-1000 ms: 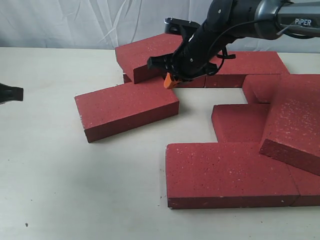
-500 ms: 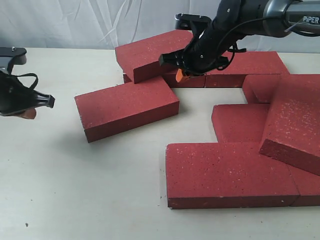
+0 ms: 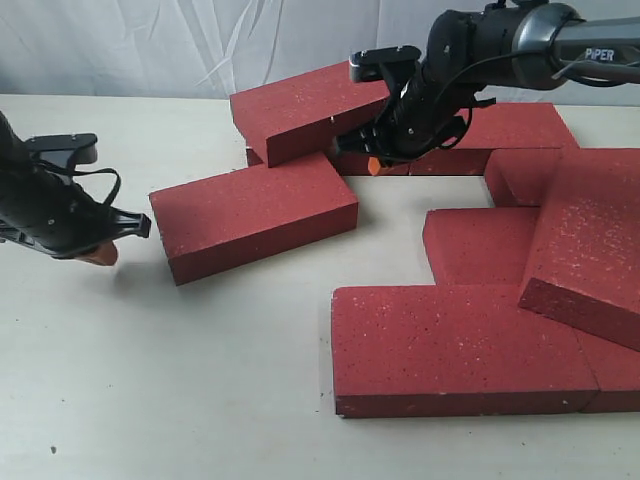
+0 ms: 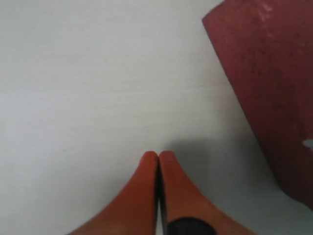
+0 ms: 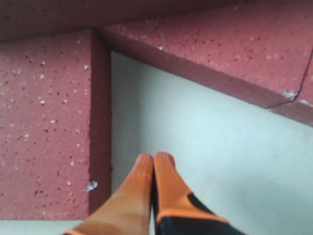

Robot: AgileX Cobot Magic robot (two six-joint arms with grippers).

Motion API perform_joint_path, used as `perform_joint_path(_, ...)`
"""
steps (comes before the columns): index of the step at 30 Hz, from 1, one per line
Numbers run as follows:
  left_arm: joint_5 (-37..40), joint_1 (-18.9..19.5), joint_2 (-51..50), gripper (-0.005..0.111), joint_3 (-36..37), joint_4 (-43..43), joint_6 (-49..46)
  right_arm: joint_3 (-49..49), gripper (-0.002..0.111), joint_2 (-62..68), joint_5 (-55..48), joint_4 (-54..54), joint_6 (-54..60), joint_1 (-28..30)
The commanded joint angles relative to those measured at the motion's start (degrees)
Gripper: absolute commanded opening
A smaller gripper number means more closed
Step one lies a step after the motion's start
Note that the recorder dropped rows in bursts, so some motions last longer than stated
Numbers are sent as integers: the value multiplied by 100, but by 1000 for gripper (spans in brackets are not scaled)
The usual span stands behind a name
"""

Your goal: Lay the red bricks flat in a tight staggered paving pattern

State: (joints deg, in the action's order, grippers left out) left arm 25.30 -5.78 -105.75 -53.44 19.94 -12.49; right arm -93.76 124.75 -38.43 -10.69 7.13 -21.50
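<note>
Left gripper (image 3: 100,254), tips pressed together and holding nothing, hangs low over the table (image 3: 150,390) just beside the short end of the loose brick (image 3: 255,215). Closed like that, it looks set to push the brick toward the rest rather than lift it. Right gripper (image 3: 372,164), likewise closed and empty, sits in the back gap near the tilted brick (image 3: 300,108), which leans on a neighbour. The other bricks (image 3: 460,345) lie to the right, mostly flat and joined, one propped askew. Two grippers; about nine bricks, though hidden seams leave the count uncertain.
</note>
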Motion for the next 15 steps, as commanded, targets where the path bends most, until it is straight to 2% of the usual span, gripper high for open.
perform_joint_path(1, -123, -270, -191, 0, -162, 171, -54, 1, -1, 103, -50, -111, 37, -60)
perform_joint_path(9, -258, -513, -290, 0, -503, 260, -119, 1, -1, 140, -458, -138, 37, -237)
perform_joint_path(15, -620, -524, -290, 0, -533, 282, -146, 1, -1, 140, -976, -180, 37, -266)
